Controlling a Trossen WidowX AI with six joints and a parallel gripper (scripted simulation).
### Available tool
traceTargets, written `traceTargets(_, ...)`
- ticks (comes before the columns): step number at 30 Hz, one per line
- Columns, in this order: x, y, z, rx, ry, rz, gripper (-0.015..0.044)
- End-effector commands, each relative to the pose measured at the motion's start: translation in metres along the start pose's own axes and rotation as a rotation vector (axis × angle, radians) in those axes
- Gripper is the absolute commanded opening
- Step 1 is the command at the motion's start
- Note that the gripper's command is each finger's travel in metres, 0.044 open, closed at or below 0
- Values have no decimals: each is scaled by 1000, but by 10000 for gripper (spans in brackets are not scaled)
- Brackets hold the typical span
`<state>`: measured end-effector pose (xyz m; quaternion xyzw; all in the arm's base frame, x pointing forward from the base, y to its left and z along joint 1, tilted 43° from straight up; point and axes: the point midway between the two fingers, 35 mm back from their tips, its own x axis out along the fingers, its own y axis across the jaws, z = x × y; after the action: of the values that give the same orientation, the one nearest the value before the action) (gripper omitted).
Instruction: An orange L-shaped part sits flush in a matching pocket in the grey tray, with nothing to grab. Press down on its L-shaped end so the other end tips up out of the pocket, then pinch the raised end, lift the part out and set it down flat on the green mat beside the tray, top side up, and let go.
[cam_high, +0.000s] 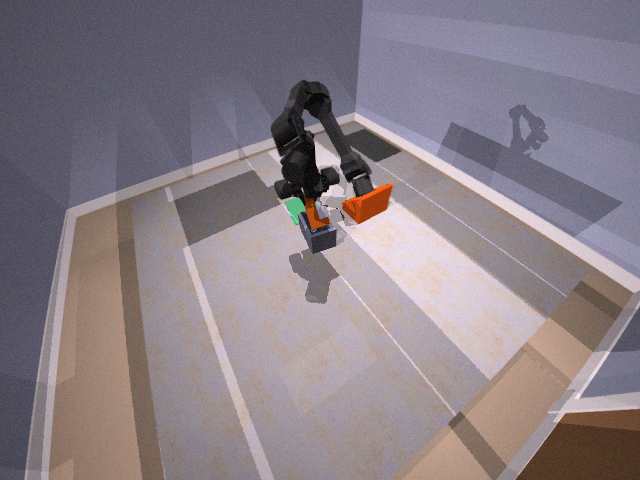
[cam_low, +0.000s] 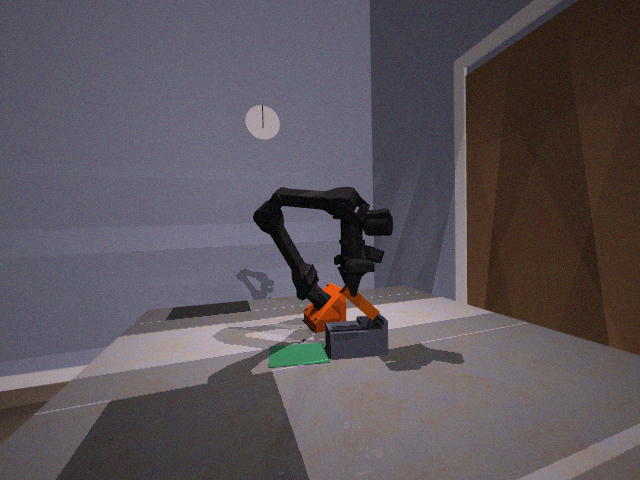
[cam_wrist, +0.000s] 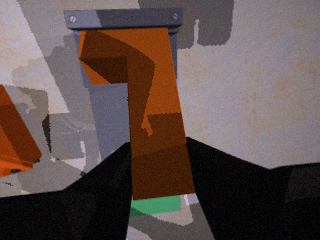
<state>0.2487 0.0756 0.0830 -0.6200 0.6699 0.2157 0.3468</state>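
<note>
My gripper (cam_high: 309, 199) (cam_low: 353, 292) (cam_wrist: 157, 146) is shut on the straight, raised end of the orange L-shaped part (cam_high: 318, 222) (cam_low: 366, 305) (cam_wrist: 165, 65). The part slants steeply, with its L-shaped end lower, over the end of the grey tray (cam_high: 324, 240) (cam_low: 356, 345) (cam_wrist: 125, 18) away from the mat. That low end is about level with the tray's raised end wall; whether it touches the tray is not clear. The green mat (cam_high: 294, 210) (cam_low: 298, 355) (cam_wrist: 155, 205) lies flat at the tray's other end, with no part on it.
The arm's orange base mount (cam_high: 372, 205) (cam_low: 330, 310) (cam_wrist: 15, 130) stands close beside the tray, at the left edge in the wrist view. The tray's end wall, with two screws, rises beside the part's low end. Dark shadows cross the table around the tray.
</note>
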Motion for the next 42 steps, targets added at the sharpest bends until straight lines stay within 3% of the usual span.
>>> traceTargets(1,-3,0,-1,5,-6,2,0)
traceTargets(42,1,16,-166,0,-14,-20,0)
